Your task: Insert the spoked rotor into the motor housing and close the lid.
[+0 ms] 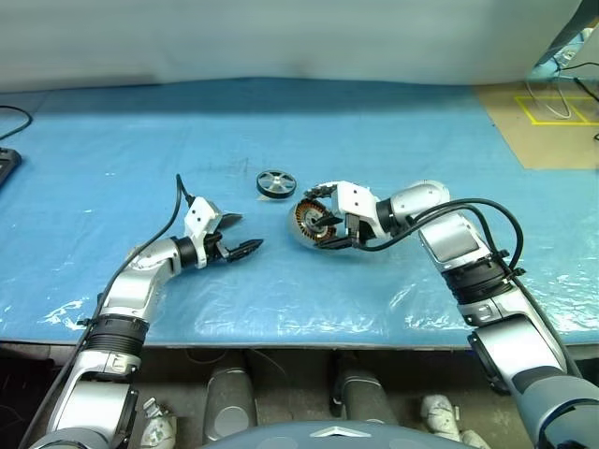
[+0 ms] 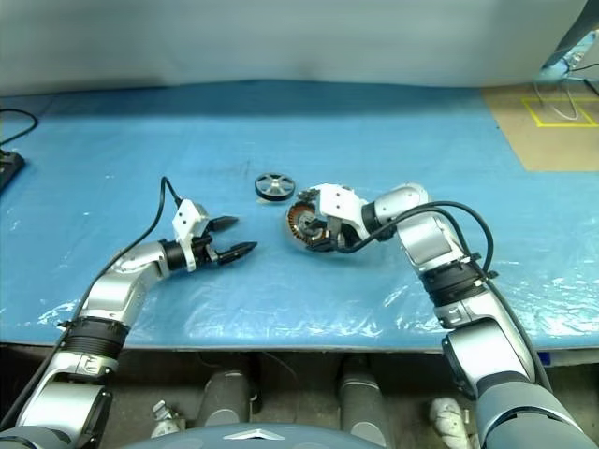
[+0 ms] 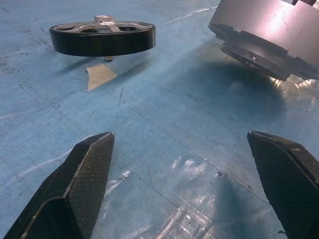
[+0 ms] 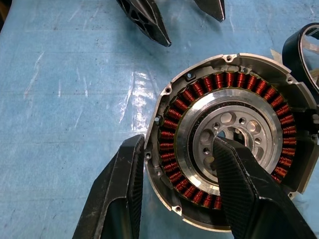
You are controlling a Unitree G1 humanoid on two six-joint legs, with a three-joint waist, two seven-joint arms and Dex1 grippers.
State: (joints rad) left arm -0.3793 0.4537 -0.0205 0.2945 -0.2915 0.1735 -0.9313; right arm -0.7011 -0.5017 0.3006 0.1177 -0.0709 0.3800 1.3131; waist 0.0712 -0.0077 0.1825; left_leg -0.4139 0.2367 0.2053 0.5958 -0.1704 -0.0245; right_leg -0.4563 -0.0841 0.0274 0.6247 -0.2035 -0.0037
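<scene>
The motor housing [image 1: 304, 224] is tipped up on its edge at the table's middle, its ring of copper coils [image 4: 234, 79] and silver hub facing my right gripper. My right gripper [image 4: 178, 144] is shut on the housing, with one finger outside the rim and the other in the hub. The spoked rotor [image 1: 276, 183], a dark wheel with silvery spokes, lies flat just behind and left of the housing. My left gripper [image 1: 246, 232] stands open to the housing's left, holding nothing. I cannot pick out the lid.
Blue plastic sheeting [image 1: 393, 131] covers the table, and its front edge [image 1: 309, 341] runs close below both arms. A scrap of tape [image 3: 99, 77] lies under the rotor. A black cable [image 1: 11, 117] sits at the far left. Bare brown board with yellow tape [image 1: 547, 112] is at the back right.
</scene>
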